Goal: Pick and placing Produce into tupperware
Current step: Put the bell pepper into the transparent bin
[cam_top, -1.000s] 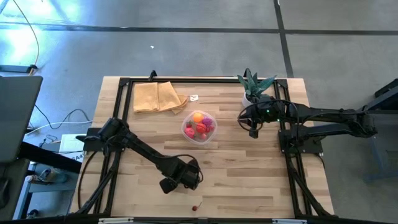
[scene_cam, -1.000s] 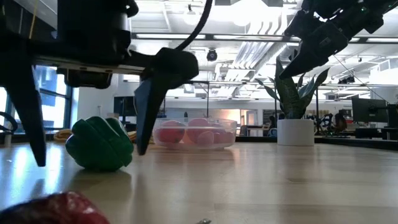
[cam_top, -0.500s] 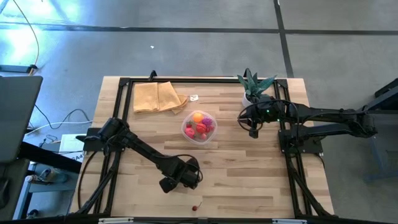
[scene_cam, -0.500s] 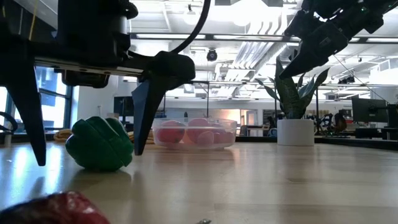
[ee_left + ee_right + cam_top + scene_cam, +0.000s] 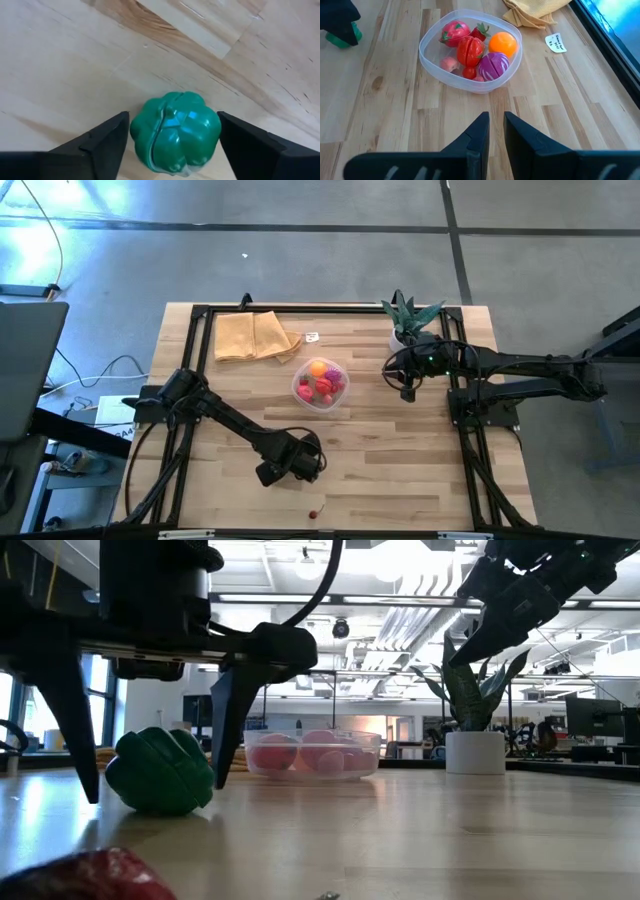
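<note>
The left tool [image 5: 303, 467] is down at the bench [image 5: 400, 470] surface toward the 6 o'clock edge, its fingers [image 5: 105, 137] spread wide on either side of a green toy pepper [image 5: 176, 131] without touching it; in the low view the pepper [image 5: 160, 771] rests on the wood between the two dark fingers [image 5: 232, 718]. The tupperware [image 5: 320, 385] sits near the middle of the bench, at about 1 o'clock from the left tool and well apart from it, already holding several produce pieces: an orange one [image 5: 503, 43], a purple one [image 5: 493, 65], red ones [image 5: 470, 51] and a small pink one [image 5: 449, 63]. A tiny cherry-like piece [image 5: 315, 513] lies alone near the 6 o'clock edge, just beyond the left tool. The right tool [image 5: 406, 386] hangs in the air at 3 o'clock from the tupperware, near the potted plant [image 5: 407, 318], its fingers [image 5: 478, 134] close together with only a narrow gap and nothing held. A folded yellow cloth [image 5: 254, 335] lies at 11 o'clock from the tupperware, with a small paper tag [image 5: 555, 42] between them.
</note>
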Robot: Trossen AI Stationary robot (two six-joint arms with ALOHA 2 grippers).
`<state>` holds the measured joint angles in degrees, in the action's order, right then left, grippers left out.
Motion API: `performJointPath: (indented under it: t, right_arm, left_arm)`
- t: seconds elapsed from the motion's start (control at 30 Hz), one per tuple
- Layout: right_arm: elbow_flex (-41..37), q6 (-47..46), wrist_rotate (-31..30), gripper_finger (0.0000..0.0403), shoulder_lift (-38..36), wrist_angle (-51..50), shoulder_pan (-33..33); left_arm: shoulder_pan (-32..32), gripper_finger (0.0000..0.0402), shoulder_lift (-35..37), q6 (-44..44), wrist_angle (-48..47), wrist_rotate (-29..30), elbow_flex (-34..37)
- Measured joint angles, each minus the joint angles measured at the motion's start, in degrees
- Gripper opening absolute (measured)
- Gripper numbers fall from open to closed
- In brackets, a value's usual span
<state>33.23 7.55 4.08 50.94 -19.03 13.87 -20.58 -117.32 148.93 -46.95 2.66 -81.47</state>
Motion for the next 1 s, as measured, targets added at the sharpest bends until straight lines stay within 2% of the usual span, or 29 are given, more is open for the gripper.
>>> performJointPath:
  t: [0.3, 0.6, 0.87, 1.0]
  right_arm:
    - [0.00, -0.02, 0.00, 0.0046, 0.00, 0.00, 0.00]
    - [0.00, -0.01, 0.00, 0.0046, 0.00, 0.00, 0.00]
    - [0.00, -0.01, 0.00, 0.0046, 0.00, 0.00, 0.00]
    - [0.00, -0.02, 0.00, 0.0046, 0.00, 0.00, 0.00]
  left_arm:
    - [-0.02, 0.0237, 0.00, -2.06, -0.34, 0.61, 0.00]
    - [-0.02, 0.0244, 0.00, -2.16, -0.50, 0.86, 0.00]
    - [-0.02, 0.0222, 0.00, -5.59, -0.78, 2.14, 0.00]
    - [-0.02, 0.0226, 0.06, -7.24, -1.23, 3.18, 0.00]
